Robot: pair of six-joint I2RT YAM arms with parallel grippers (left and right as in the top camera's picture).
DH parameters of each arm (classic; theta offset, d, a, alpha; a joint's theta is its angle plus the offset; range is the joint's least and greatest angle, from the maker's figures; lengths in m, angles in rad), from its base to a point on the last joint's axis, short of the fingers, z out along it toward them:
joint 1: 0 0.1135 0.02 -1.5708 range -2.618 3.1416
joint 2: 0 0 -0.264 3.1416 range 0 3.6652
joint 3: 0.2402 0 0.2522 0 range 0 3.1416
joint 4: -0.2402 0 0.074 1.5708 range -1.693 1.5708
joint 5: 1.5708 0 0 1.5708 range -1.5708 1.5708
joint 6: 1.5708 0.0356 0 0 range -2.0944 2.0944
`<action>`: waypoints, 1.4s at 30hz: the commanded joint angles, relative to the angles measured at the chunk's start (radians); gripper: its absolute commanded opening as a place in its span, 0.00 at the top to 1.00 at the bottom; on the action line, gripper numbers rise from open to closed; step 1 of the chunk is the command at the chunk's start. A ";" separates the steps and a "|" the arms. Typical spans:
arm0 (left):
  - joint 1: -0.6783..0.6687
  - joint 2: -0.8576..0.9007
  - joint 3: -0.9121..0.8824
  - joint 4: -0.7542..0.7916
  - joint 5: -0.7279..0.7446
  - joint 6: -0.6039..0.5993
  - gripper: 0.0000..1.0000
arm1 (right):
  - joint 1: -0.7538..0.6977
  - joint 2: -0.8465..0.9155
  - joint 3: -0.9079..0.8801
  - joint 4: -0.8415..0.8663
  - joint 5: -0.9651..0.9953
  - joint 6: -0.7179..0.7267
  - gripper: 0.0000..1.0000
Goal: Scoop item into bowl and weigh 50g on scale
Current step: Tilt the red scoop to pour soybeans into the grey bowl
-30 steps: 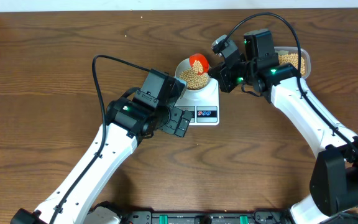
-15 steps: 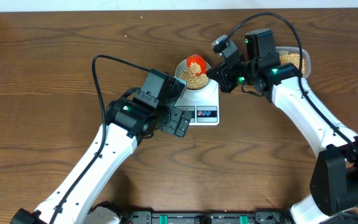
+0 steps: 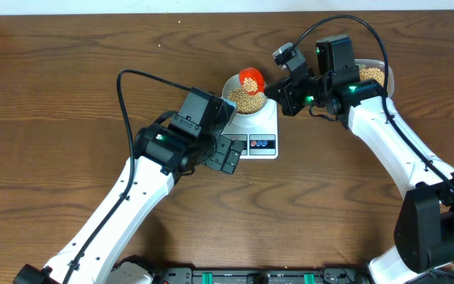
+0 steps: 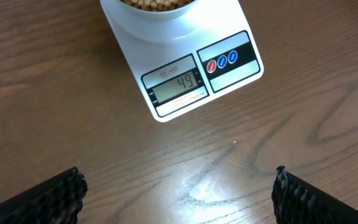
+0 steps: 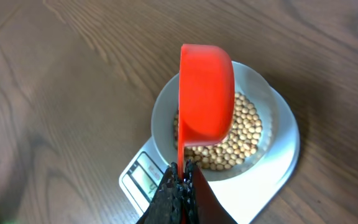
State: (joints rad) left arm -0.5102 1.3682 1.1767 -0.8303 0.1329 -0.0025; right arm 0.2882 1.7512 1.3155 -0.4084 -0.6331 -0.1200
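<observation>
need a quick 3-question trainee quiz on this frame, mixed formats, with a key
1. Fill in: the display of the scale reads ___.
2. The red scoop above the bowl is: A) lying loose in the bowl B) gripped by the right gripper C) lying on the scale.
3. True or false: the bowl is empty.
Key: 1. 49. 2. B. 3. False; beans lie in it.
</observation>
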 commanded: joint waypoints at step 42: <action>0.005 0.000 -0.002 -0.002 0.006 0.006 0.02 | -0.082 -0.025 0.012 0.033 -0.214 0.047 0.99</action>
State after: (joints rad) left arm -0.5102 1.3682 1.1763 -0.8303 0.1329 -0.0025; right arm 0.2367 1.7512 1.3155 -0.3920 -0.7513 -0.1009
